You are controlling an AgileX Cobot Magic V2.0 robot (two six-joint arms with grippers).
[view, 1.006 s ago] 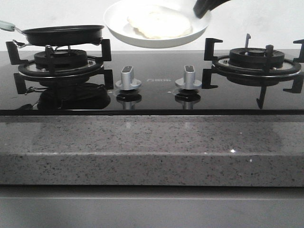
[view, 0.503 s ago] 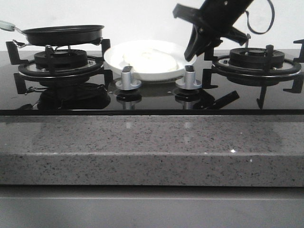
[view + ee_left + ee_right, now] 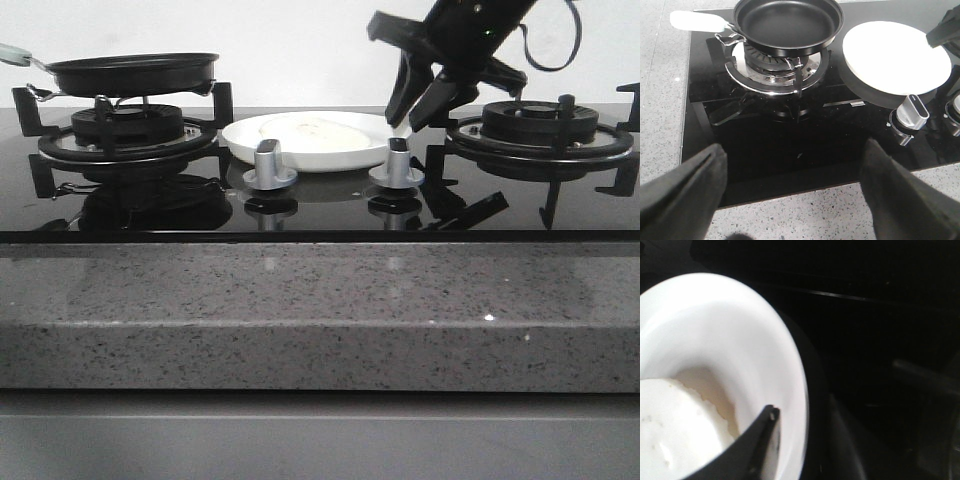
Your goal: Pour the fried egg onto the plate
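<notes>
the pale round fried egg (image 3: 318,129) lies flat on the white plate (image 3: 243,140). the right gripper (image 3: 417,108) is partly open and the left gripper (image 3: 792,187) has fingers spread wide, both holding nothing.

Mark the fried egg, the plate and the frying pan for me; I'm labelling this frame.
fried egg (image 3: 318,127), front view, middle of its top.
plate (image 3: 240,137), front view, left rim.
frying pan (image 3: 785,21), left wrist view, bare inside bottom.

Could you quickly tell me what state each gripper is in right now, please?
Left gripper: open, holding nothing.
Right gripper: open at the plate rim, not gripping it.
</notes>
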